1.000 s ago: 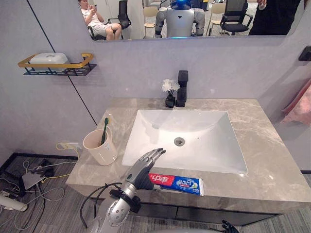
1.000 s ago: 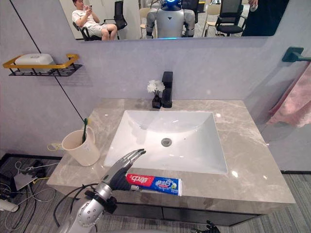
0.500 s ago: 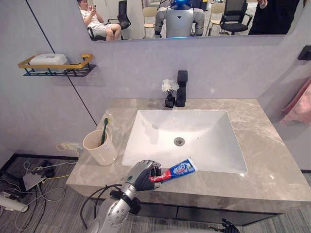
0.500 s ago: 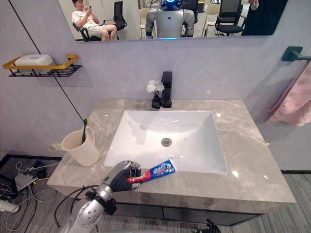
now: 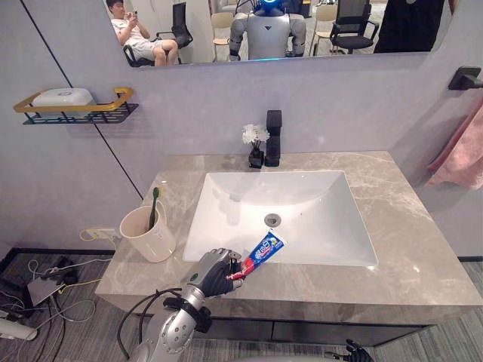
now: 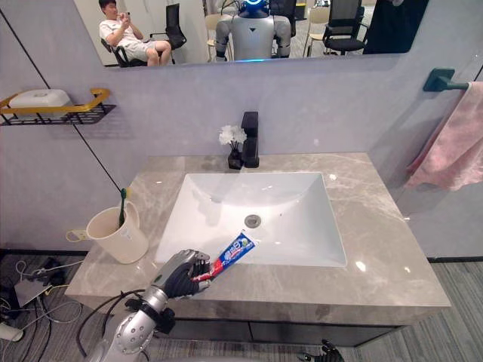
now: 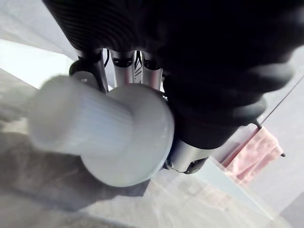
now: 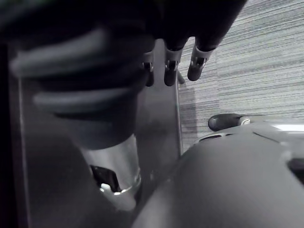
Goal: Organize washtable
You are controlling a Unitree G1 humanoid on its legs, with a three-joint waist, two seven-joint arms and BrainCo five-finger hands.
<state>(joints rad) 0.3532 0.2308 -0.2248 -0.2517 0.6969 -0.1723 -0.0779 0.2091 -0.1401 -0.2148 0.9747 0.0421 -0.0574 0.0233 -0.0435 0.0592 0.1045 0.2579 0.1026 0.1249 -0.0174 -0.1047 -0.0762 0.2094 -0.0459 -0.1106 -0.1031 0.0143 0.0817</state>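
Note:
My left hand (image 5: 213, 273) is shut on the cap end of a red and blue toothpaste tube (image 5: 260, 250) at the counter's front edge. The tube is off the marble and slants up to the right, over the front rim of the white sink (image 5: 226, 219). Its white cap (image 7: 95, 133) pokes out of the curled fingers in the left wrist view. A beige cup (image 5: 147, 234) with a green toothbrush (image 5: 154, 205) stands on the counter's left end, a short way left of the hand. My right hand (image 8: 199, 64) hangs low beside the cabinet, fingers straight and holding nothing.
A black faucet (image 5: 272, 138) and a small vase of white flowers (image 5: 254, 136) stand behind the sink. A wall shelf (image 5: 75, 111) at the left carries a white soap box (image 5: 56, 96). A pink towel (image 5: 460, 154) hangs at the right.
My left hand curled round the tube, which lay flat on the counter, and raised it so its far end tilts up. The camera has shifted too.

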